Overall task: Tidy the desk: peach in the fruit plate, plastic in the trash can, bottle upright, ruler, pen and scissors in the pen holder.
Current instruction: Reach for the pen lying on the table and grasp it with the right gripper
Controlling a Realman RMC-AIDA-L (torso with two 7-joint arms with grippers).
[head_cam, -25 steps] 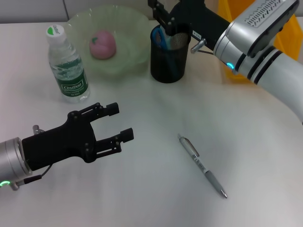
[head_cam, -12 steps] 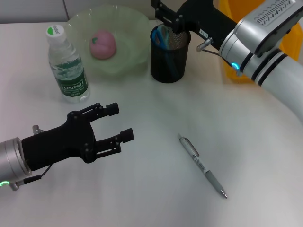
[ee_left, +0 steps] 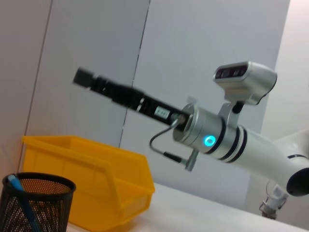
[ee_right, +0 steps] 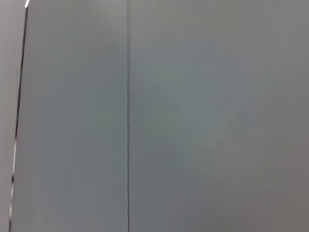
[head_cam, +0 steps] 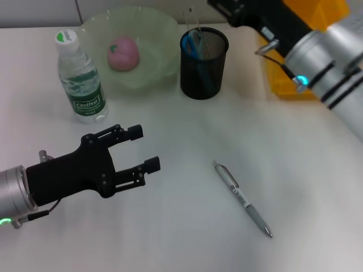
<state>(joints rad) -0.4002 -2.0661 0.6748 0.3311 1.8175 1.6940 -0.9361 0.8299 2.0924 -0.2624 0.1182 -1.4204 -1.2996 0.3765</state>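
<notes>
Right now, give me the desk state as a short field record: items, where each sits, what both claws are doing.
peach: in fruit plate
bottle: upright, left of plate
pen holder: holds blue-handled item and a clear strip
pen: flat on desk, still out
left claw: open, empty, low over desk
right claw: raised behind holder, near yellow bin

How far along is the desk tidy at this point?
Done: peach in the plate, bottle upright, blue-handled scissors and a clear ruler in the holder. In hand: nothing; right gripper is above the holder, left gripper open and empty. Left: pen on the desk.
</notes>
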